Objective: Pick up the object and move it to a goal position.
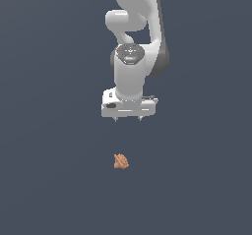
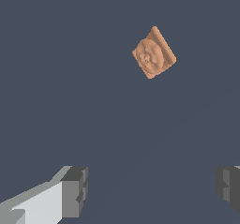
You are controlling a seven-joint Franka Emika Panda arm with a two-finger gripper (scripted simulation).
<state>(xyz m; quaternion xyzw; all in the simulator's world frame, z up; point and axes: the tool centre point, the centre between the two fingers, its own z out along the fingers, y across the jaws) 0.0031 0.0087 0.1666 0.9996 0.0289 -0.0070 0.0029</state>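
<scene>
fingers [image 2: 75, 190] spread wide, holding nothing | object [image 1: 121, 161] apart from them

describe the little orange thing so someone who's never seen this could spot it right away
Start at the white robot arm and its gripper, jaws open. Look lower in the exterior view, on the dark grey floor. The object is a small, lumpy orange-brown piece, the only coloured thing there.

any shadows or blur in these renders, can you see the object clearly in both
Exterior view: flat even light, no cast shadow under the orange-brown object, which is small and coarse, its shape hard to read. Wrist view: sharper, its bumpy relief shows; no glare; the fingers are cut off by the frame edge.
</scene>
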